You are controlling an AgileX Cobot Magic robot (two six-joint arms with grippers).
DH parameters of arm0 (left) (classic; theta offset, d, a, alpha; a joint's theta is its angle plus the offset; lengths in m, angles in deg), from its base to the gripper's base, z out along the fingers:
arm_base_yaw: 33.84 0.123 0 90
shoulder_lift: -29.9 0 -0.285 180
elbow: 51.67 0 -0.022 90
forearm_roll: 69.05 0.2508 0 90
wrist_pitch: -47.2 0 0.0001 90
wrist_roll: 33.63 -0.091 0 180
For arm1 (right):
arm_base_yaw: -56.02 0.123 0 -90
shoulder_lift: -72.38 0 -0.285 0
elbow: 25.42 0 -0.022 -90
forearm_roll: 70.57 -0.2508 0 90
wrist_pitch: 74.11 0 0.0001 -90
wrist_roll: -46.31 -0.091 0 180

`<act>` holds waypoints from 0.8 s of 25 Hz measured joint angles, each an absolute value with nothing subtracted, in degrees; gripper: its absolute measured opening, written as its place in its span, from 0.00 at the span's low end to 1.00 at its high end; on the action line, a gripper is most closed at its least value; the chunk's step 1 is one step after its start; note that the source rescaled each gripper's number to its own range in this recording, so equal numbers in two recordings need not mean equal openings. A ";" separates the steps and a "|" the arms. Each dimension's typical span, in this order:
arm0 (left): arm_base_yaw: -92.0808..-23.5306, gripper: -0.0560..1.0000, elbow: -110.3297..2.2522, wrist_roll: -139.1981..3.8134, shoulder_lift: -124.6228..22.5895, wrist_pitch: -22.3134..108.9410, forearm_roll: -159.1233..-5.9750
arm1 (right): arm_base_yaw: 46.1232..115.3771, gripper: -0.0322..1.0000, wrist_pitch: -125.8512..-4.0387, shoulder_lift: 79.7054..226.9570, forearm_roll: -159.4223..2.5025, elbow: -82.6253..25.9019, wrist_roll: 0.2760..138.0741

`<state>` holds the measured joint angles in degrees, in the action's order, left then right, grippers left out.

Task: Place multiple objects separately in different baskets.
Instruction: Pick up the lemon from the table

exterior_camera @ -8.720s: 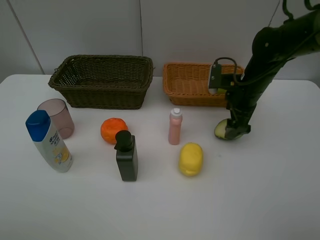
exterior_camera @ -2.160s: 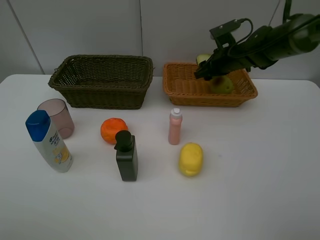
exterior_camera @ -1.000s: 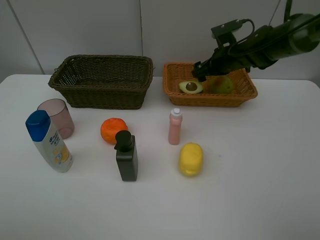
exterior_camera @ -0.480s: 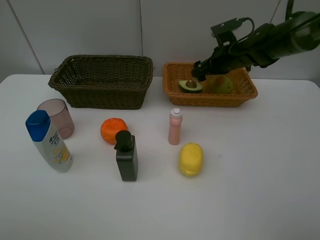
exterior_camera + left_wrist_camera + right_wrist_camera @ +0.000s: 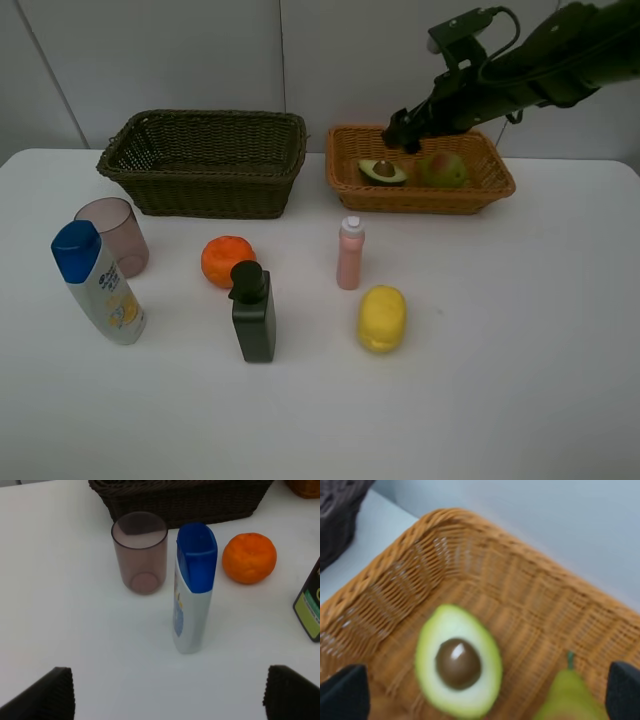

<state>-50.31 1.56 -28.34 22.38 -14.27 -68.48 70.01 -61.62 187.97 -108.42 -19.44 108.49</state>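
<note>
Along the back edge of the table (image 5: 520, 350) we saw 2 wicker baskets side by side, the dark basket (image 5: 205, 185) toward the left corner and the tan basket (image 5: 425, 200) right of the middle. The tan basket held 2 fruits: the halved avocado (image 5: 381, 171), lying cut face up with its pit showing, and the pear (image 5: 443, 168) just beside it. The right gripper (image 5: 398, 130) hung above that basket's back-left part, over the avocado but apart from it; its jaws stood wide and had hold of nothing. We could make out nothing in the dark basket, though its front wall hid part of the floor.

On the bare table were 6 things. The mauve cup (image 5: 112, 233) and the white blue-capped bottle (image 5: 97, 283) stood near the left edge, the bottle in front of the cup. The orange (image 5: 227, 260) and the black pump bottle (image 5: 253, 312) sat near the middle, with the pink bottle (image 5: 349, 253) and the lemon (image 5: 382, 318) to their right. The left gripper (image 5: 170, 695) hovered near the front-left corner, facing the bottle and cup, jaws spread wide and empty.

We judged 2 of 8 things placed. If fruit belonged in the tan basket, the lemon and orange were left for it, and the 4 containers for the dark basket.
</note>
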 joint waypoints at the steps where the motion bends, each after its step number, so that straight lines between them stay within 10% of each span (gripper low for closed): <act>1: -50.31 1.00 1.56 -28.34 22.38 -14.27 -68.48 | 70.01 1.00 -61.49 186.72 -108.42 -18.23 108.49; 20: -50.31 1.00 1.56 -28.34 22.38 -14.27 -68.48 | 73.01 1.00 -58.43 167.88 -108.60 5.54 88.97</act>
<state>-50.31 1.56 -28.34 22.38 -14.27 -68.48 73.01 -58.43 167.88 -108.60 5.54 88.97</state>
